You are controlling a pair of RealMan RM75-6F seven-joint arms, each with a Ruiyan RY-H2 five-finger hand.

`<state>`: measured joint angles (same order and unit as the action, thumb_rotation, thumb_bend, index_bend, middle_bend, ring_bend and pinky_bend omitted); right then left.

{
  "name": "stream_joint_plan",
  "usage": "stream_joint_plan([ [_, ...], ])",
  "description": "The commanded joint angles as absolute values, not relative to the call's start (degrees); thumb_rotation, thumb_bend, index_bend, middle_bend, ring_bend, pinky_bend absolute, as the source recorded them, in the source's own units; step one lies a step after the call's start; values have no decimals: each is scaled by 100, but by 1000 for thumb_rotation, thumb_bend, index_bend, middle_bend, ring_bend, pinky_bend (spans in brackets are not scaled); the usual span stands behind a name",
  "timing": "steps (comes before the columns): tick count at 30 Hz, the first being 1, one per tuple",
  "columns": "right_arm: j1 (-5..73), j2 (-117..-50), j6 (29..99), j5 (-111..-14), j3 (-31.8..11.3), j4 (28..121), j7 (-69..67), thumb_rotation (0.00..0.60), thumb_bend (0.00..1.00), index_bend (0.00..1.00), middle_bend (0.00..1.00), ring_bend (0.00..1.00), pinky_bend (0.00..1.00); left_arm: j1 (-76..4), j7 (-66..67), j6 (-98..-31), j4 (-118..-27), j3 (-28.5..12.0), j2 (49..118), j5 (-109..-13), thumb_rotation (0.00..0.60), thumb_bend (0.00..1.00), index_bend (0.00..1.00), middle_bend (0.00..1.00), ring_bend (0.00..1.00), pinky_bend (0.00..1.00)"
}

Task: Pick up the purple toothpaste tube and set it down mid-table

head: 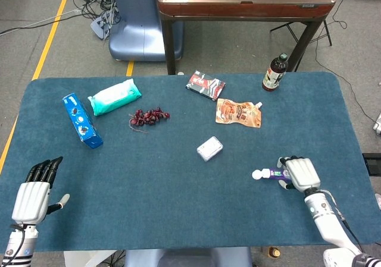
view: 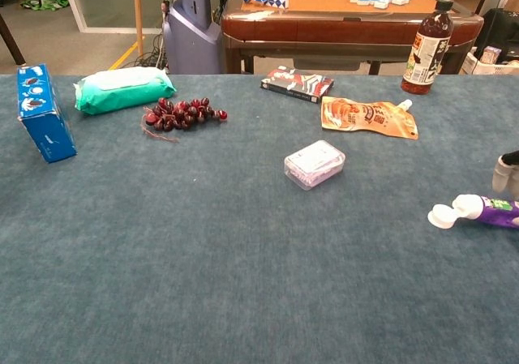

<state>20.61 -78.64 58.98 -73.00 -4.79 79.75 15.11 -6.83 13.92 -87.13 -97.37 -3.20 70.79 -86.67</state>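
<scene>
We see a dark teal worktop point(head: 178, 207) carrying a purple tube point(head: 275, 173) with a white cap and green-and-white print, a blue box point(head: 82, 120) dotted with white, and a mint-green pack point(head: 114, 97) with a white top. Beside these lie dark red grapes point(head: 147, 117), an orange pouch point(head: 238, 113), a red, black and white packet point(head: 205, 85), a clear whitish case point(head: 209, 148) and a dark bottle point(head: 274, 72) with a mostly white label. Each robot hand, left point(head: 36, 192) and right point(head: 300, 173), is white with black fingers.
</scene>
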Motion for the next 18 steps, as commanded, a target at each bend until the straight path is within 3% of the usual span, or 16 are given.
stream_joint_plan([
  [1,2115,-7957,5833,-7287,-461,7831,1456,600,278,413,464,361,420,-684,1394,-8704,-9738,-320,7079,-8663,600,170,0,116,105,90],
  [18,2286,-8112,5545,-7227,-374,7469,1337,600,317,414,469,366,420,-683,1366,-8691,-9738,-348,7069,-8619,600,170,0,116,105,90],
])
